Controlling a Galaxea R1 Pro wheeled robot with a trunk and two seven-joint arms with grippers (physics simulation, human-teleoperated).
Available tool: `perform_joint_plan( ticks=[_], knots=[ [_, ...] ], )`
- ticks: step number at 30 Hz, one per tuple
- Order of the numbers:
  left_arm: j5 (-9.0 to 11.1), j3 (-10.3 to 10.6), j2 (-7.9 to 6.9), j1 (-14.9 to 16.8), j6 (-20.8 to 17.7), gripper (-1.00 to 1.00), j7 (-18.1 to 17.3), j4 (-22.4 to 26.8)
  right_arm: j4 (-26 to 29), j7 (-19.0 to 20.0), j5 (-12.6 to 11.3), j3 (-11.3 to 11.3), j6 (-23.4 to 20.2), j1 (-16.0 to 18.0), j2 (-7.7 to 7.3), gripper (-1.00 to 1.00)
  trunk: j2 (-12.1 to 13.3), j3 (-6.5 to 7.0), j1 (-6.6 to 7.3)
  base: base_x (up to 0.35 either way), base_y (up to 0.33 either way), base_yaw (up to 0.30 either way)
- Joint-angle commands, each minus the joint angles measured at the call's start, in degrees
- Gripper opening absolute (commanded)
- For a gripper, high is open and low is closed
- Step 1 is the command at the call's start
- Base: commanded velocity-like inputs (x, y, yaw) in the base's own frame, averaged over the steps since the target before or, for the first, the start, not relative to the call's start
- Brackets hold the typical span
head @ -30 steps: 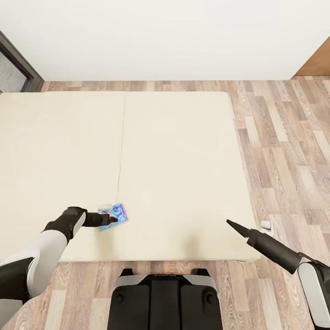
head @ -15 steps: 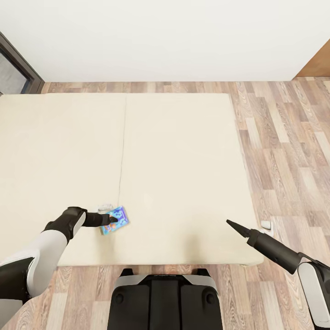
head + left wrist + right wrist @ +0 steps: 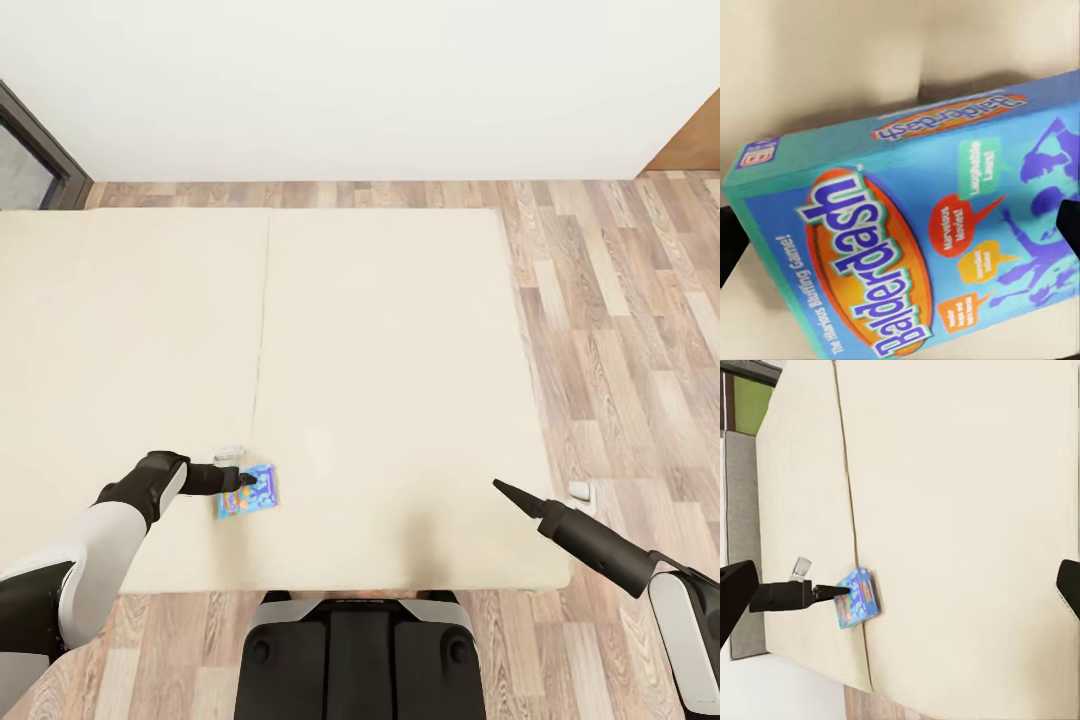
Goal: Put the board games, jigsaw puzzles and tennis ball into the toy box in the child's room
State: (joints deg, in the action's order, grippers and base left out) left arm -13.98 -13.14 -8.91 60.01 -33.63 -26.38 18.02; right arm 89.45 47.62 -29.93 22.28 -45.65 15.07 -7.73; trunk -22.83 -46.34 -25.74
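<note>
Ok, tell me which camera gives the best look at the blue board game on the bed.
The left wrist view: the blue board game is close enough to read "Balderdash" on its lid. In the head view it is a small blue patch at the left pincer; the right wrist view shows it small on the bed.

The bed [image 3: 400, 380] is spreading wide and low across the wood-plank floor [image 3: 620, 300], its plain beige mattress cover showing one long seam [image 3: 262, 330] running front to back. A small blue Balderdash board game [image 3: 249, 491] is lying near the front edge — just beside the seam. A small pale part of the left arm is showing close behind the box.
</note>
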Motion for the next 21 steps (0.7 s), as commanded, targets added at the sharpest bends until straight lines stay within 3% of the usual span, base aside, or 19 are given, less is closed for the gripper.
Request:
perform_joint_plan(
  ticks=[1,21],
  knots=[
    [-0.61,-0.46,0.04,0.02,-0.30,1.00,-0.42,0.09,0.01,0.11,-0.13,0.05,-0.31,0.03,-0.02,1.00,-0.08,-0.06,-0.04,0.064,-0.061,0.000],
    [-0.61,-0.46,0.04,0.02,-0.34,1.00,-0.42,0.34,0.01,0.11,-0.13,0.22,-0.36,0.04,-0.09,1.00,-0.08,-0.06,-0.04,0.024,-0.051,0.000]
  ],
)
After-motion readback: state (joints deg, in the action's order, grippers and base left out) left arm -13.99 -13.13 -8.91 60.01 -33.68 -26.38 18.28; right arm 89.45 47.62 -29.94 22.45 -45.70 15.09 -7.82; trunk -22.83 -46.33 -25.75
